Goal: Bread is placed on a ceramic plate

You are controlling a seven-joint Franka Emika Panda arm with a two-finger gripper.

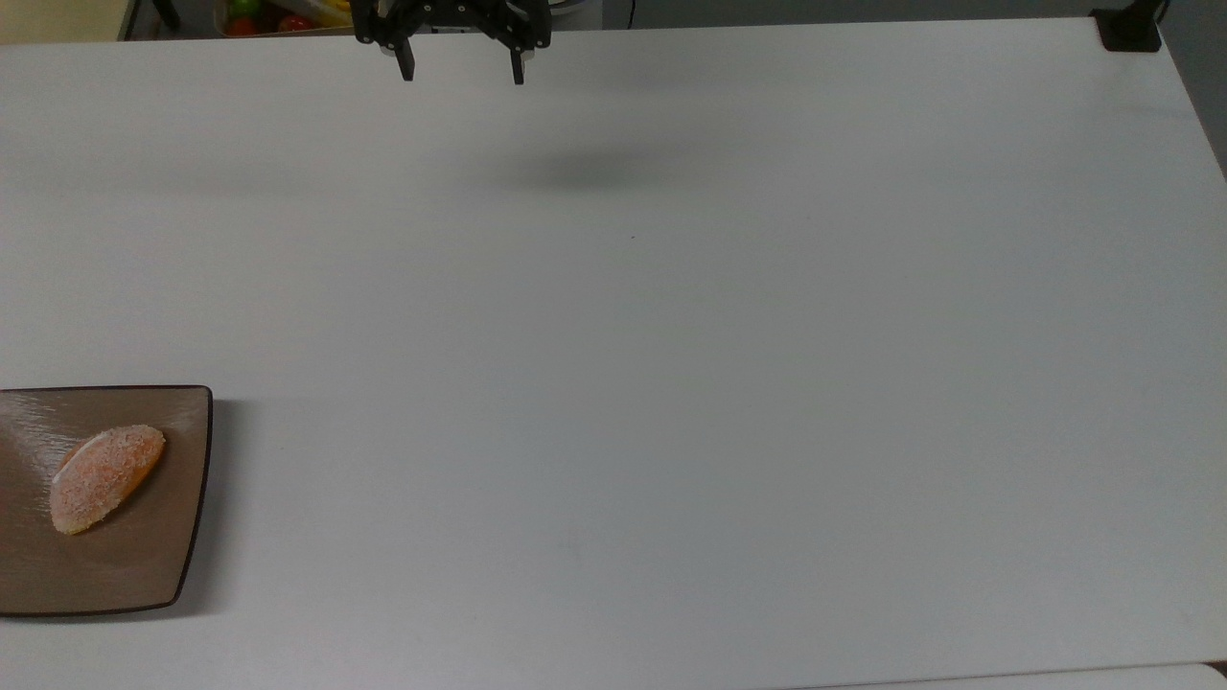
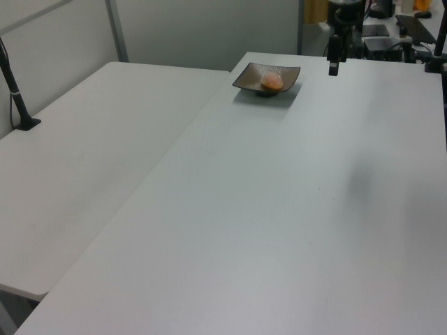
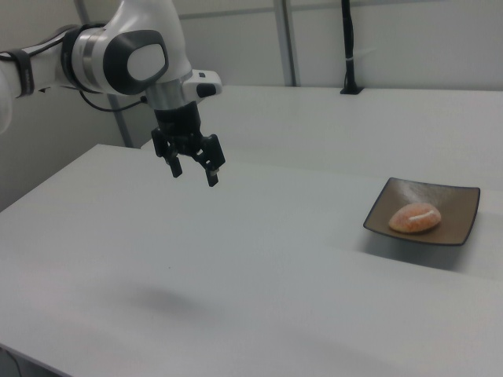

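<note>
Bread (image 3: 414,217) seen lying on ceramic plate (image 3: 464,206), near plate middle, untouched. Roll judged light, soft, easily crushed; sugary crust likely crumbly; gentle pinch across short width advised. No writing or brand made out. Gripper (image 3: 193,167) held high above table (image 3: 259,259), well apart from plate, fingers spread, nothing pinched.

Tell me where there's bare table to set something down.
Nearly all the white table is bare, from the ceramic plate across to the top view's right. The plate, holding the bread, is taken. The open end effector hangs above the far edge.
</note>
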